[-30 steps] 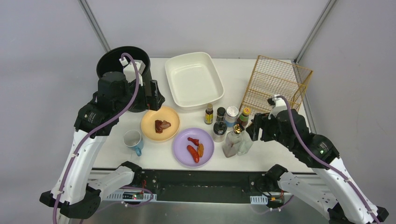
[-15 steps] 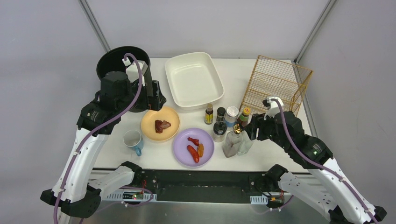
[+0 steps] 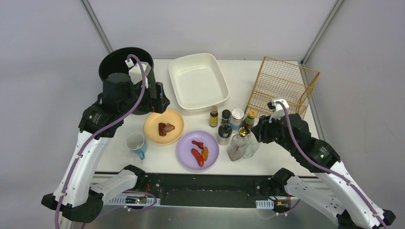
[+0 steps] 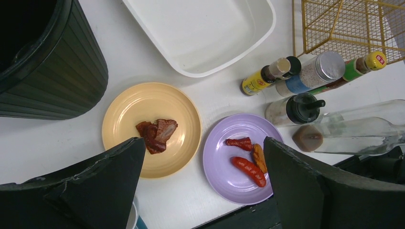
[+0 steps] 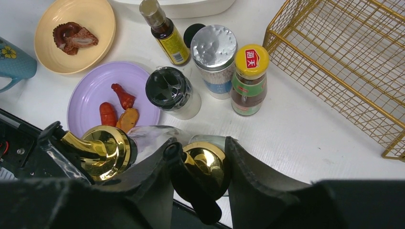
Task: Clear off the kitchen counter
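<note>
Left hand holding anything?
No, the left hand is open; between its fingers only the yellow plate and purple plate below show.

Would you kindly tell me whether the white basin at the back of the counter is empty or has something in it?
Empty: the white basin shows only its bare floor from above.

The only lettering that can be read is on the yellow cap (image 5: 251,59) of the green-labelled sauce bottle (image 5: 247,98): a red rectangle carrying two white Chinese characters, which look like 海天. In the left wrist view that red patch shows on the cap as well, but its characters are too small to read. The small bottle with the yellow label (image 5: 172,42) bears dark print, too fine to make out. The top view gives no legible text, numbers or signs.
</note>
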Robot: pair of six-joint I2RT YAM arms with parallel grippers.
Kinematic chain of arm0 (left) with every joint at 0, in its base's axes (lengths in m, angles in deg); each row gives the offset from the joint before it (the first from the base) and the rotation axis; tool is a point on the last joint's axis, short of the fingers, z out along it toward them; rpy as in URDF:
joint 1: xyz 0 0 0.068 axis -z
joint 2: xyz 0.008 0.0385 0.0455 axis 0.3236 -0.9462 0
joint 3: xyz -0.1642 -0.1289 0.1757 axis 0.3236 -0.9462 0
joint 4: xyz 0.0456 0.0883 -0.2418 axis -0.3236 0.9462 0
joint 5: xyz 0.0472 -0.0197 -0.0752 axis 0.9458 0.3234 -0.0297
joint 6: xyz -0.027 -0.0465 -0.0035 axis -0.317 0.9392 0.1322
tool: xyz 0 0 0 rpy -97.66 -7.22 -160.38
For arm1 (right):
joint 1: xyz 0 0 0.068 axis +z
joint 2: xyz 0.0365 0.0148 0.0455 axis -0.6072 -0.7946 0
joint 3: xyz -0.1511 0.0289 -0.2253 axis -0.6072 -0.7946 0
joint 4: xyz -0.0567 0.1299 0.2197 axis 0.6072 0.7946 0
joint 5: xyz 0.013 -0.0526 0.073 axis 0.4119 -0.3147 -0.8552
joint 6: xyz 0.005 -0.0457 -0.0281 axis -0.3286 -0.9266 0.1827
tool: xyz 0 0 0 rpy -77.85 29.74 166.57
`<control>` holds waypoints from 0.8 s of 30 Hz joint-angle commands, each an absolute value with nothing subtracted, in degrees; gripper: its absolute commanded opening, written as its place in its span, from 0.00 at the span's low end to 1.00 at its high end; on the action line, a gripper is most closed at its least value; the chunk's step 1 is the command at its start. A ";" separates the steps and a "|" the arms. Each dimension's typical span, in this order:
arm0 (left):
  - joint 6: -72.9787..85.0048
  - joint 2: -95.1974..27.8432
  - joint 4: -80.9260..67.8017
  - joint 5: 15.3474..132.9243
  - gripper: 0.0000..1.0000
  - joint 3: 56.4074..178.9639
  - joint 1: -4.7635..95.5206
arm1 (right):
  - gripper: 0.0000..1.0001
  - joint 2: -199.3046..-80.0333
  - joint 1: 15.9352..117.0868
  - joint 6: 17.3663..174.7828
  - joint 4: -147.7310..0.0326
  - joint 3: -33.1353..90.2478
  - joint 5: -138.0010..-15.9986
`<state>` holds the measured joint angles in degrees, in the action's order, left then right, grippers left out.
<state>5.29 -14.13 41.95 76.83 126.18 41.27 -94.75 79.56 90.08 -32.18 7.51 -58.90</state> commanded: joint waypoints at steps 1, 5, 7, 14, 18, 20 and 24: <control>4.27 -13.64 40.34 76.16 0.99 125.87 40.85 | 0.00 -94.73 79.84 90.37 -30.94 9.04 -57.43; 4.37 -13.79 40.28 76.17 0.99 125.93 40.85 | 0.00 -94.65 79.93 91.10 -31.89 11.05 -54.20; 4.37 -13.78 40.32 76.28 0.99 126.01 40.90 | 0.00 -94.98 79.93 91.19 -31.95 13.00 -51.98; 4.24 -13.58 40.36 75.91 0.99 126.44 40.85 | 0.00 -101.54 79.93 90.52 -26.25 24.17 -45.27; 4.20 -13.62 40.31 75.75 0.99 126.64 40.85 | 0.00 -105.17 79.89 89.68 -23.43 30.93 -40.88; 4.19 -13.68 40.32 75.39 0.99 126.71 40.85 | 0.00 -107.31 79.87 88.90 -22.13 35.04 -38.43; 4.34 -13.86 40.30 74.89 0.99 126.73 40.85 | 0.00 -112.77 79.77 85.58 -21.03 43.64 -33.88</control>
